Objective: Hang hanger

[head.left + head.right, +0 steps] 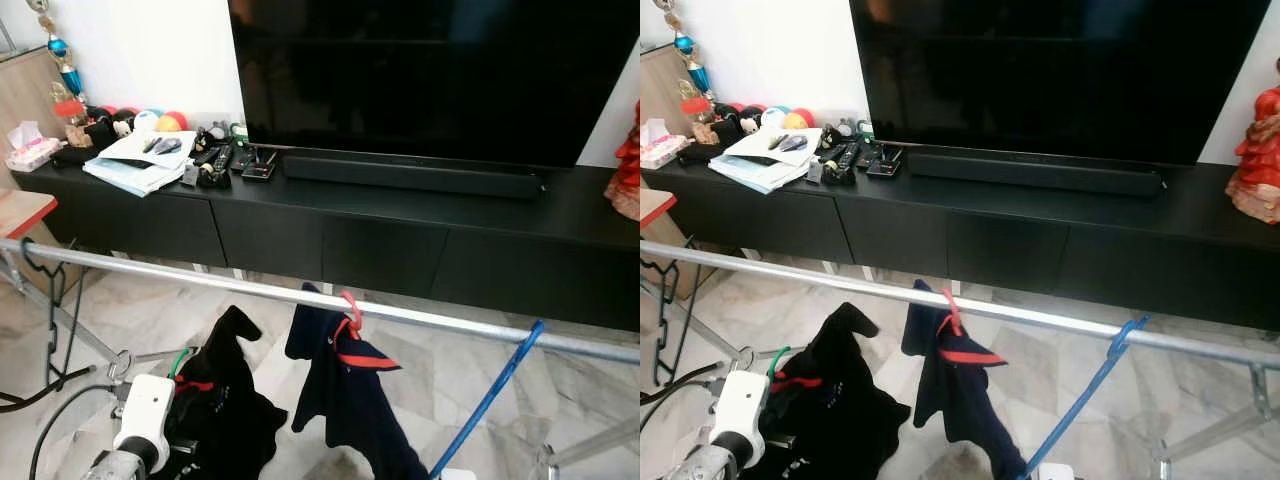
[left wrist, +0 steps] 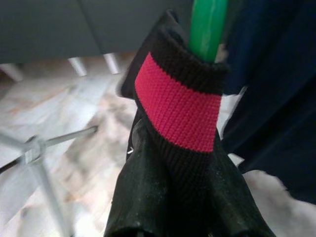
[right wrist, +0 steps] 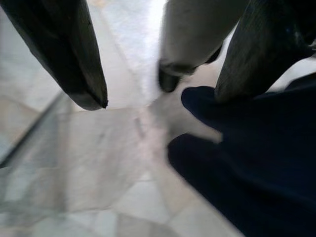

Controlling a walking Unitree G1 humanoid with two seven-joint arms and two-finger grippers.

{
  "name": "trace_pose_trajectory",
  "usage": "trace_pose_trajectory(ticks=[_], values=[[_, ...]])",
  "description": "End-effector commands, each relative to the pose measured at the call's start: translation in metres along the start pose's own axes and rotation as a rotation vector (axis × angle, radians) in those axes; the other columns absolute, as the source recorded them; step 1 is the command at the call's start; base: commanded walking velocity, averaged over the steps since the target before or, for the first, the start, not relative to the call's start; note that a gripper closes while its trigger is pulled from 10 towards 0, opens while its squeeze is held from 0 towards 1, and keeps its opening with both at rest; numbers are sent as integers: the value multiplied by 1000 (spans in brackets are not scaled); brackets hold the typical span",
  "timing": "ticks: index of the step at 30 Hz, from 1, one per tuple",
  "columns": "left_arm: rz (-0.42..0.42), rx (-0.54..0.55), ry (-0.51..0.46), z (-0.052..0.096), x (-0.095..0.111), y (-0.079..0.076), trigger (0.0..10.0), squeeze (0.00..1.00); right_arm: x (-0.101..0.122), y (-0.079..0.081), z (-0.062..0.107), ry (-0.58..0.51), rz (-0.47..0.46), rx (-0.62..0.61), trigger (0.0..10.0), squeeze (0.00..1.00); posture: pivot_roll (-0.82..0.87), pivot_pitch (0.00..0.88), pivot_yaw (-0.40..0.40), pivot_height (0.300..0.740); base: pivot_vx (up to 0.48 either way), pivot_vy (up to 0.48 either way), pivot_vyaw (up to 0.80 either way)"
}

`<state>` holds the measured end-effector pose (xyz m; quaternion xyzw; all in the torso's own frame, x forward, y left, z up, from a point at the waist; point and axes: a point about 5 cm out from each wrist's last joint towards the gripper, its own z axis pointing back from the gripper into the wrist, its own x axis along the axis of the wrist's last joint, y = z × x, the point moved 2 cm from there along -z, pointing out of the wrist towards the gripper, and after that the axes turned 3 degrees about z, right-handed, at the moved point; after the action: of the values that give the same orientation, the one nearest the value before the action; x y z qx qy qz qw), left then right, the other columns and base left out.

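- The left gripper (image 2: 182, 197) was pinched on the red-striped collar of a black shirt (image 1: 225, 400), and a green hanger (image 2: 207, 27) rose out of that collar just past the fingertips.
- In the head views the black shirt and its green hanger (image 1: 180, 360) sat below the metal rail (image 1: 200, 278) of the drying rack, not touching it, left of a navy shirt (image 1: 345, 390).
- The navy shirt hung from the rail on a red hanger (image 1: 348, 312); a blue hanger (image 1: 495, 390) hooked onto the rail further right.
- The left arm (image 1: 145, 420) reached up from low on the left, its white wrist beside the black shirt.
- The right gripper (image 3: 158, 98) had its fingers spread apart over the marble floor (image 3: 89, 168), near navy cloth, holding nothing.
- Behind the rail stood a black TV cabinet (image 1: 330, 240) bearing a television (image 1: 430, 70).
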<state>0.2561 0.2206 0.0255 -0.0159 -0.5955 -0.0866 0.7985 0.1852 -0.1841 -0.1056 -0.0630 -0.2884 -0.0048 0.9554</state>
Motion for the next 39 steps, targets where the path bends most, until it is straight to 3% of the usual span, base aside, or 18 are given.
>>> trace_pose_trajectory(ticks=[1,7,13,16,24,31,34,39], values=[[-51,0,-25,-1,11,10,10000,0,-3,11,1,19,-1,17,10000,0,80,55,31,740,0,0,0],[-121,-45,-79,-14,37,23,10000,0,4,12,-1,8,0,15,10000,0,86,61,28,740,0,0,0],[-236,-234,-85,-30,60,12,10000,0,4,-5,-1,1,-7,-5,10000,0,87,64,33,740,0,0,0],[-255,-223,-87,-39,68,13,10000,0,-1,-11,0,3,-13,-11,10000,0,85,63,35,740,0,0,0],[-242,-144,-96,-58,81,12,10000,0,-12,-12,2,13,-18,-12,10000,0,82,62,35,740,0,0,0],[-191,-52,-121,-68,91,21,10000,0,-16,-2,3,27,-21,-1,10000,0,77,65,34,740,0,0,0],[-199,-54,-128,-69,93,22,10000,0,-16,3,3,31,-20,4,10000,0,79,66,35,740,0,0,0],[-213,-163,-170,-64,99,15,10000,0,-17,6,3,36,-21,7,10000,0,80,69,36,740,0,0,0]])
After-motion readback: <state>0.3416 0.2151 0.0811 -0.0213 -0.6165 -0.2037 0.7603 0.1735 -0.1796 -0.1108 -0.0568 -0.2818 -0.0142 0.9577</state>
